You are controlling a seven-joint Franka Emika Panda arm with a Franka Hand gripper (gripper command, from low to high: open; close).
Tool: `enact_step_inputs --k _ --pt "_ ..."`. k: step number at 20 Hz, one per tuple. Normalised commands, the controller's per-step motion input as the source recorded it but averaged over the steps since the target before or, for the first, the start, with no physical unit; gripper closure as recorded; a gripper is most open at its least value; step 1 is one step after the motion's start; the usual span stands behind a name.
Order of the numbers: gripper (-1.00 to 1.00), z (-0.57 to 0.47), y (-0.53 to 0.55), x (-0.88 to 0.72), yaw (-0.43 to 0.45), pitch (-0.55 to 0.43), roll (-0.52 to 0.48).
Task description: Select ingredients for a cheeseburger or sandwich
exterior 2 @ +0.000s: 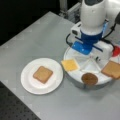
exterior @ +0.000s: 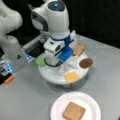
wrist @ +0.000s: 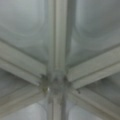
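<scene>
The gripper (exterior: 60, 65), its opening impossible to tell, hangs over the round white divided tray (exterior: 53, 75), with the yellow cheese square (exterior: 72, 75) just beside it.

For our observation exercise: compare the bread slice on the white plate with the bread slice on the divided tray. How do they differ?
The bread slice on the plate lies alone in the middle of the white plate, well away from the arm. The bread slice on the tray sits at the rim of the divided tray, overhanging its edge, near other ingredients. Both are brown, square and flat.
</scene>
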Motion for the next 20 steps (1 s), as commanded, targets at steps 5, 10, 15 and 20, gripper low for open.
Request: enact_step_inputs --k 5,10,15,20 --pt "-1.0 -0.02 0.09 0.01 -0.005 -0.034 0.017" --pt "-1.0 -0.04 0.1 -0.05 0.005 -0.035 0.013" --pt "-1.0 -0.08 0.08 -0.09 0.016 -0.039 0.002" --pt "-1.0 -0.13 0.07 -0.1 0.031 -0.06 0.031"
